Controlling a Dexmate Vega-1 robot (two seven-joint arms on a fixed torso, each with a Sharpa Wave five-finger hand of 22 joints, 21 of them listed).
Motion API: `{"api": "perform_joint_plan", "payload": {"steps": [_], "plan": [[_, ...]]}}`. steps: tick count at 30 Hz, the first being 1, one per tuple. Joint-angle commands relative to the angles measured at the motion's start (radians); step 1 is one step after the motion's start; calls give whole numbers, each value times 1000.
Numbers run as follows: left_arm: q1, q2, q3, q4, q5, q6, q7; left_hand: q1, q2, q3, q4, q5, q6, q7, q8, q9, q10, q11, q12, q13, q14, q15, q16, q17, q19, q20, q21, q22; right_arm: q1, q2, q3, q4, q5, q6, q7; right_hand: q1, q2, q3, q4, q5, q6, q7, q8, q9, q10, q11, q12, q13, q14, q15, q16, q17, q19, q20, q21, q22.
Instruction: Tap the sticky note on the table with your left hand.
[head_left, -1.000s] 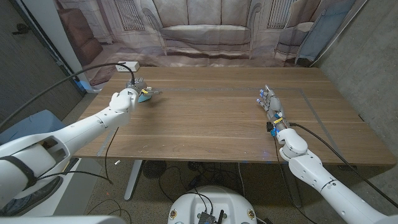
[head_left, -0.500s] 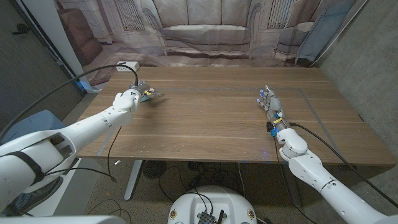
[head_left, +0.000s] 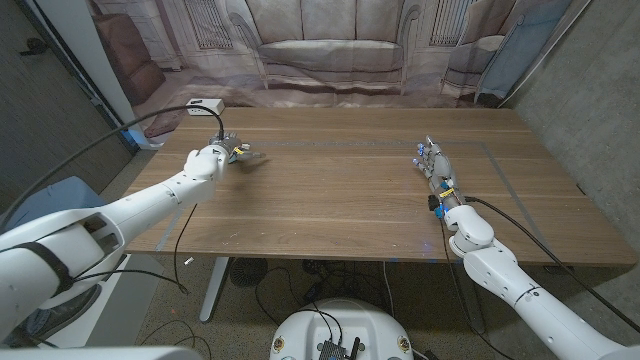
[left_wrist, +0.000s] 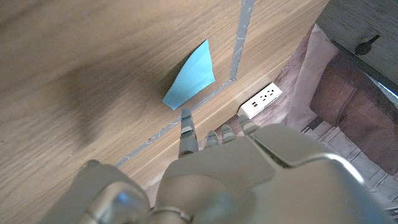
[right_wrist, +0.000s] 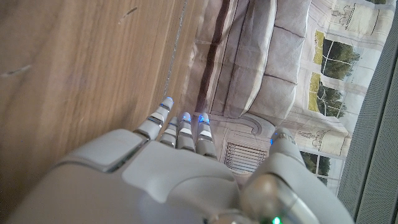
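Behind the wooden table (head_left: 350, 200) hangs a printed backdrop of a sofa and panelled walls, and a white power strip (head_left: 207, 105) lies off the far left corner. The sticky note (left_wrist: 189, 75), pale blue, sits near the table's far left corner, just inside a line of tape (left_wrist: 239, 43) that runs along the left edge. In the head view the left hand (head_left: 225, 152) covers that spot and hides the note. The left wrist view shows one fingertip (left_wrist: 185, 115) stretched out to the note's nearest corner, touching it or nearly so, with the other fingers also open beside it; the hand holds nothing. Whether the tip already presses on the paper cannot be told from these pictures.

The step in hand appears to be the tap itself. To do it well, the extended finger should probably land on the body of the note rather than on its corner, so a small reach forward over the blue paper would make the contact plain. The touch should come straight down and lift straight off; a sideways drag could peel or slide the note, since one edge looks slightly raised from the wood.

The right hand (head_left: 433, 164) waits near the right edge, fingers straight and close together, gripping nothing.
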Motion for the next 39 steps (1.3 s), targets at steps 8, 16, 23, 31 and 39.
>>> {"api": "perform_joint_plan", "payload": {"steps": [8, 16, 23, 31, 39], "plan": [[6, -12, 4, 13, -28, -12, 11, 0, 13, -3, 6, 5, -1, -8, 4, 2, -232, -3, 5, 2, -280, -4, 6, 3, -317, -4, 11, 2, 11, 7, -7, 18, 8, 0, 12, -6, 1, -6, -3, 2, 6, -7, 5, 4, 5, 0, 2, 2, 3, 9, 1, 3, 5, 0, -1, 3], [-10, -20, 18, 30, -24, -29, 4, 2, 16, -4, 7, 7, -7, -13, 2, 2, -232, -4, 7, 2, -276, -3, 8, 2, -315, -4, 12, 2, 11, 12, -7, 28, 11, 4, 13, -6, 1, -6, -3, 3, 6, -7, 5, 4, 6, 0, 3, 2, 3, 9, 1, 3, 5, 0, -3, 3], [-13, -31, 30, 47, -28, -27, -11, 6, 22, -9, 10, 10, -9, -15, 2, 2, -231, -3, 10, 2, -269, -2, 9, 2, -317, -1, 14, 2, 2, 9, -3, 22, 15, 1, 6, -6, 1, -7, -3, 3, 6, -7, 5, 4, 5, 0, 2, 2, 3, 9, 1, 3, 5, 1, -4, 4], [9, -15, 21, 26, -44, -2, -15, 7, 24, -11, 11, 11, -2, -17, 5, 2, -225, -5, 14, 2, -265, -2, 10, 2, -315, -1, 15, 1, -2, 6, 0, 18, 20, -4, 6, -6, 1, -8, -3, 3, 6, -8, 5, 4, 4, -2, 2, 2, 2, 13, 1, 3, 5, 4, -6, 4], [31, 6, 11, -3, -52, 26, -20, 9, 26, -13, 12, 12, 4, -16, 7, 2, -220, -3, 16, 2, -264, -2, 9, 2, -314, -1, 16, 1, 5, 6, -5, 23, 23, -9, 14, -6, 2, -8, -3, 3, 6, -8, 4, 4, 3, -2, 2, 2, 1, 13, 1, 3, 6, 5, -7, 4]]}}
